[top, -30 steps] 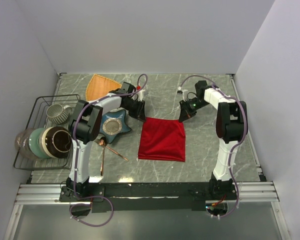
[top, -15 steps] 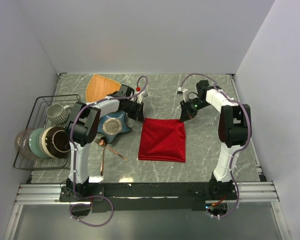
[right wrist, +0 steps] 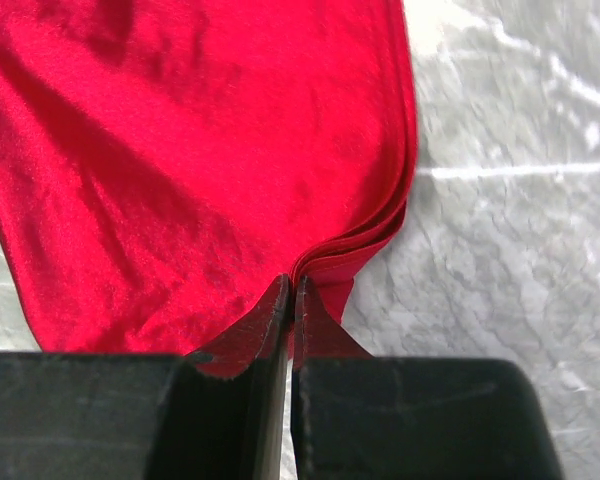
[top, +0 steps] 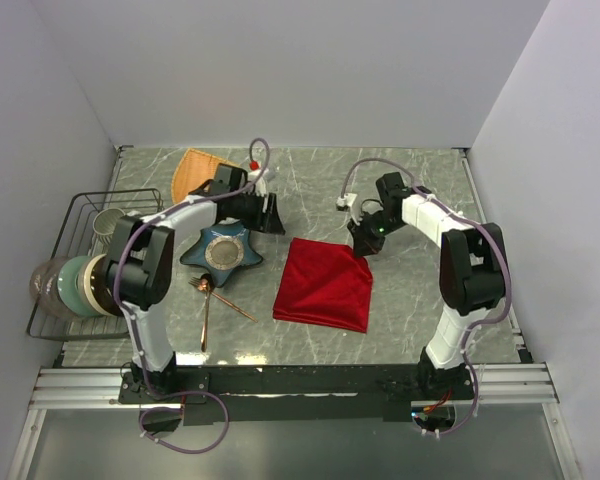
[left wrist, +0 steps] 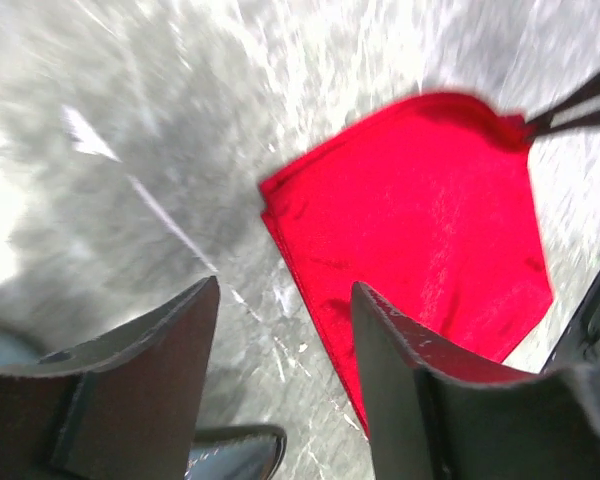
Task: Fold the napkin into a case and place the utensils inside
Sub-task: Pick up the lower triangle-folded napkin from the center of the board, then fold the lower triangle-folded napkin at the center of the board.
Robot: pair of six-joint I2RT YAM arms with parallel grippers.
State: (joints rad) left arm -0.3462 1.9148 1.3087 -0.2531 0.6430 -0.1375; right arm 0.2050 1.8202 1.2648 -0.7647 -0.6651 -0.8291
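Napkin (top: 322, 285): red, soft, layered, roughly square, lying mid-table. Right gripper (right wrist: 290, 287): fingers pressed together on the napkin's far right corner. Left gripper (left wrist: 285, 290): fingers apart, holding nothing, off the napkin's far left corner. Utensils (top: 212, 295): copper, slender, left of the napkin. Table (top: 410, 310): grey marbled, smooth. Walls (top: 280, 70): plain white.

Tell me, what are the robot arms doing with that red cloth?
The right gripper is pinched shut on a far corner of the red napkin, which lies in folded layers on the table. The left gripper is open and holds nothing, hanging near the napkin's other far corner. The copper utensils lie on the table by the blue star dish, not yet tucked in.
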